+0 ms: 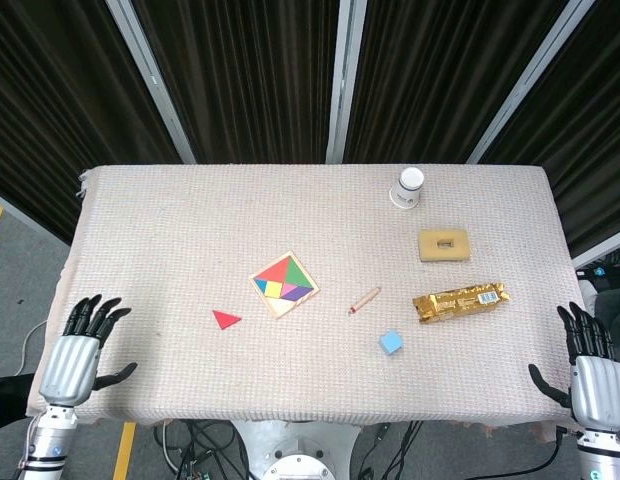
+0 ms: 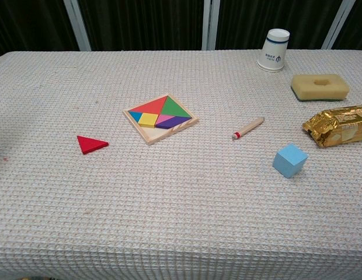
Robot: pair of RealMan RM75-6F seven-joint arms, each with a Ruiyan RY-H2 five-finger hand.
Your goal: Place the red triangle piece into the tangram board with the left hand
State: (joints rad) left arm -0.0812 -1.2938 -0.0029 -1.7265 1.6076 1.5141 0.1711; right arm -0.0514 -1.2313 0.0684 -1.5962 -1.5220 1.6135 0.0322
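Head view first: the left hand [image 1: 78, 352] sits over the surface's [image 1: 190, 210] front-left corner, fingers spread, holding nothing, and the right hand [image 1: 590, 362] does the same off the front-right corner. The red triangle piece [image 1: 226, 319] lies flat toward the front-left, near the tangram board [image 1: 284, 284] but apart from it. Chest view: no hands showing, just the triangle [image 2: 91, 144] left of the board [image 2: 161, 119], whose front corner slot looks bare, with a blue cube [image 2: 289, 160] toward the right edge.
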